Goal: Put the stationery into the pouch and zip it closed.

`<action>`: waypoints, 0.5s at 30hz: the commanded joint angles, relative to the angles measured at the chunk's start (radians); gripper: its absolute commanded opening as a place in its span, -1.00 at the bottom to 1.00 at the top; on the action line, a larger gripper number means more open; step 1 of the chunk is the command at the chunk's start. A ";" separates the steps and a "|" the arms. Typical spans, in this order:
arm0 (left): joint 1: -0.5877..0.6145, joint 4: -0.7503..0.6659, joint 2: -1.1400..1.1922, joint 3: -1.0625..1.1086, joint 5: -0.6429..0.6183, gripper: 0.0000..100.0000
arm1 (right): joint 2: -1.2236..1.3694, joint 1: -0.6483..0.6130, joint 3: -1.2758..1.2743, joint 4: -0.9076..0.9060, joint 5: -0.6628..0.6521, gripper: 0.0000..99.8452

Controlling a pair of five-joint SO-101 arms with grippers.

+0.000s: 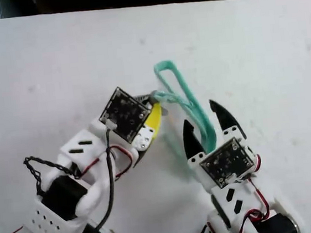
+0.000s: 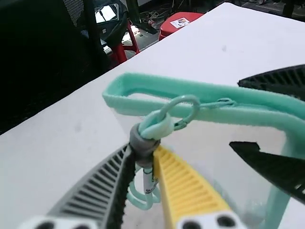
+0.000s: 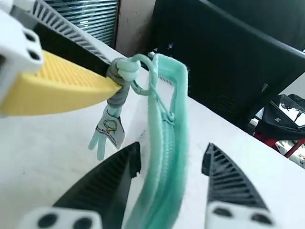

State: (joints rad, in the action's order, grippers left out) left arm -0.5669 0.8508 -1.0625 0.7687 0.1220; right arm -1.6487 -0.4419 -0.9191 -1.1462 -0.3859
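**Current configuration**

- The pouch stands on edge on the white counter, between the two arms. It has a teal rim and see-through walls. Its contents cannot be made out.
- The left end effector has its grey and yellow fingers pressed together on the zipper pull, at the grey toggle. From there a teal loop and ring lead to the slider on the rim. A small printed tag hangs free below the toggle.
- The right end effector has its black fingers spread, one on each side of the rim near the pouch's near end. Neither finger visibly touches the fabric.

**Reason for the arrangement**

The pull is held by its toggle rather than by the slider. The toggle gives the fingers more to pinch, and the cord can carry the tension along the zipper line. The spread fingers straddling the rim are placed to clamp the pouch, since an unanchored pouch would slide across the counter with the pull rather than zip.

**Assessed step**

- Between the slider and the right end effector the rim reads as one joined band. Beyond the slider it gapes in a narrow loop.
- This points to the zipping step, only partly complete.

**Risks**

- The toggle may slip out of the pinch.
- The pouch may tip over if the right fingers close off-centre.
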 commanded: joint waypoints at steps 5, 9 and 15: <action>-0.012 -0.003 -0.022 -0.008 0.009 -0.96 | 0.120 -0.008 0.049 0.067 0.006 -0.70; -0.013 0.038 -0.022 -0.008 0.011 -0.96 | 0.266 -0.008 0.133 0.074 0.011 -0.71; -0.005 0.035 -0.024 -0.014 0.052 -0.96 | 0.286 -0.031 0.153 0.071 0.002 -0.96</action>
State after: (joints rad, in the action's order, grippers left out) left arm -0.5654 0.8876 -1.0625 0.7687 0.1542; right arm -1.3479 -0.4434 -0.8009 -1.0925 -0.3844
